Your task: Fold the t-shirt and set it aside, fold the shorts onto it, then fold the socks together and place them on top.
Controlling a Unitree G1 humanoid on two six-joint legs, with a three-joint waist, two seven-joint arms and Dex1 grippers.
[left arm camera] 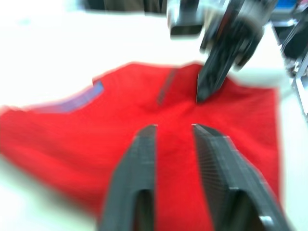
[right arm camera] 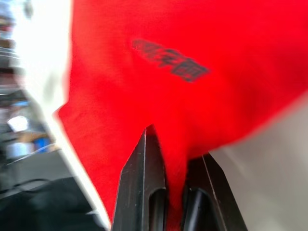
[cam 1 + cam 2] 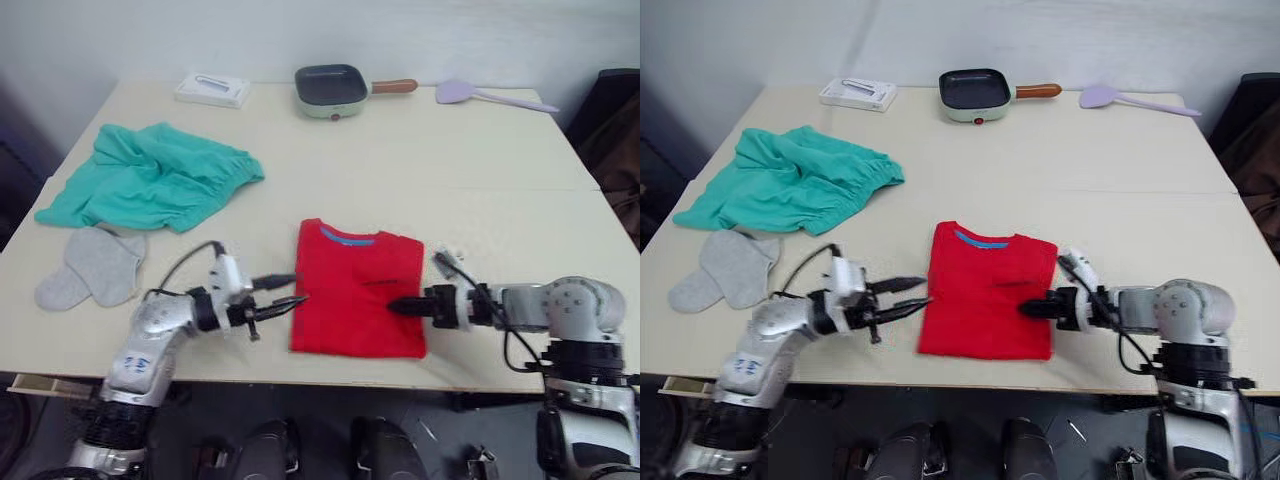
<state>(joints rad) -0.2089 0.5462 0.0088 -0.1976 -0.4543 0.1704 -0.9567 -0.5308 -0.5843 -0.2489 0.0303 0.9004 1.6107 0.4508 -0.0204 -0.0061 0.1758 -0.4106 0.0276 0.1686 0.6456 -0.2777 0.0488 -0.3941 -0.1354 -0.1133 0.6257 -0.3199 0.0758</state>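
Right pincer (image 3: 392,306) pinches the folded t-shirt (image 3: 358,290); left pincer (image 3: 292,290) spread at its left edge. Next: set it aside on the bench (image 3: 480,170).

head stereo pair looks down and forward over the table (image 3: 500,170); each wrist camera peers close along its own fingers; all four views share the t-shirt (image 3: 358,290).

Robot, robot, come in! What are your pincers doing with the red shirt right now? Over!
Left pincer open at t-shirt's left edge. Right pincer shut on t-shirt cloth. Shorts, socks waiting far left. Nothing in the way.
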